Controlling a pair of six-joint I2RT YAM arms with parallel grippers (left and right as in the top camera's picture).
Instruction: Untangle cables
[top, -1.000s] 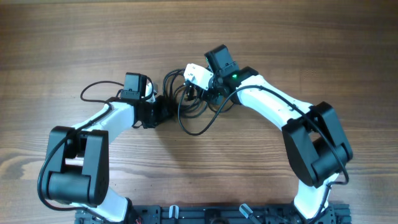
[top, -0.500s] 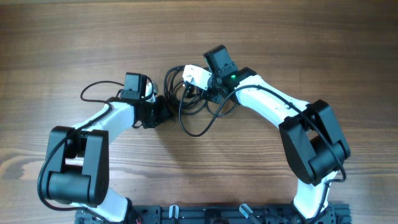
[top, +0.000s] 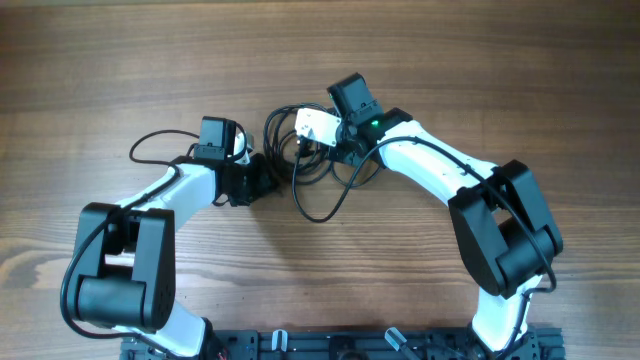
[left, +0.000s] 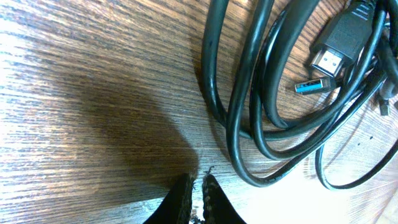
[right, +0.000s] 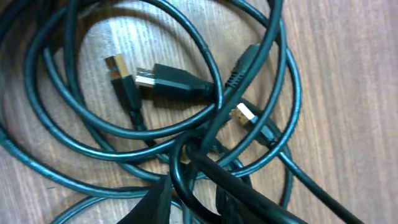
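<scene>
Cables shifted slightly; right jaws straddle strand; left jaws closed, empty.

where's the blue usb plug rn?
Left wrist view, upper right: the blue USB plug lies on the table inside the cable loops, just below-left of the bigger black plug.

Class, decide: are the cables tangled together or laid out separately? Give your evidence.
Tangled. The right wrist view shows the cables looping over and under one another in one heap, with plug ends enclosed by the loops.
</scene>
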